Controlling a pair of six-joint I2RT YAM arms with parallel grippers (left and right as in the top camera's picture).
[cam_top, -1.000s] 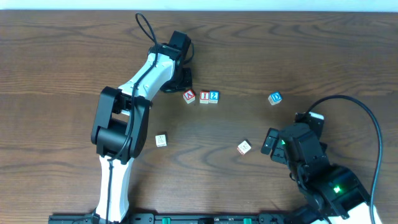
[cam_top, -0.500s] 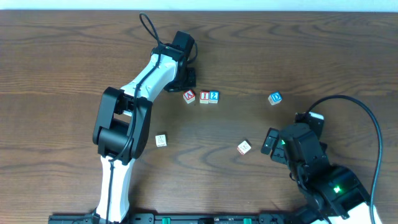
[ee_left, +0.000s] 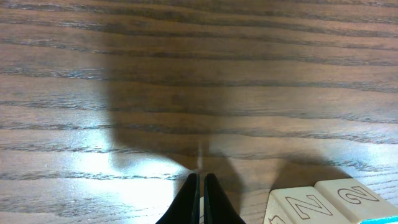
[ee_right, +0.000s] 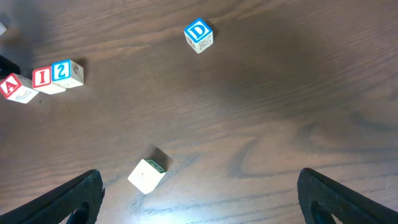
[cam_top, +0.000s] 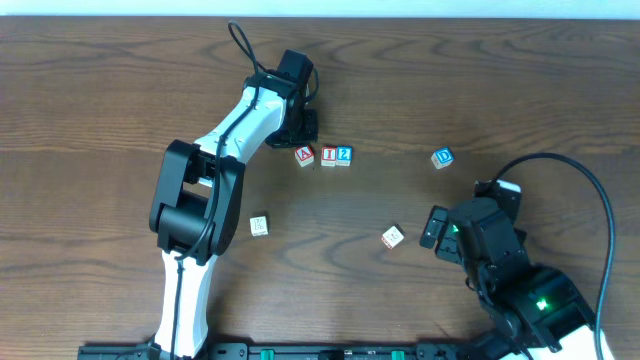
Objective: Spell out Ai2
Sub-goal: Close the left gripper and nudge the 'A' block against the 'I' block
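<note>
Left gripper point(ee_left: 200, 186) crowds A cube point(cam_top: 304, 155); table point(cam_top: 500, 90) bare beyond 2 cube point(cam_top: 344, 154).

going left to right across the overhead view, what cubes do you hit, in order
first pale cube → A cube → I cube → 2 cube → second pale cube → D cube

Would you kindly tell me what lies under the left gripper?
The A cube shows beneath the shut left gripper, right at its fingertips. From overhead, the arm reaches that spot.
</note>
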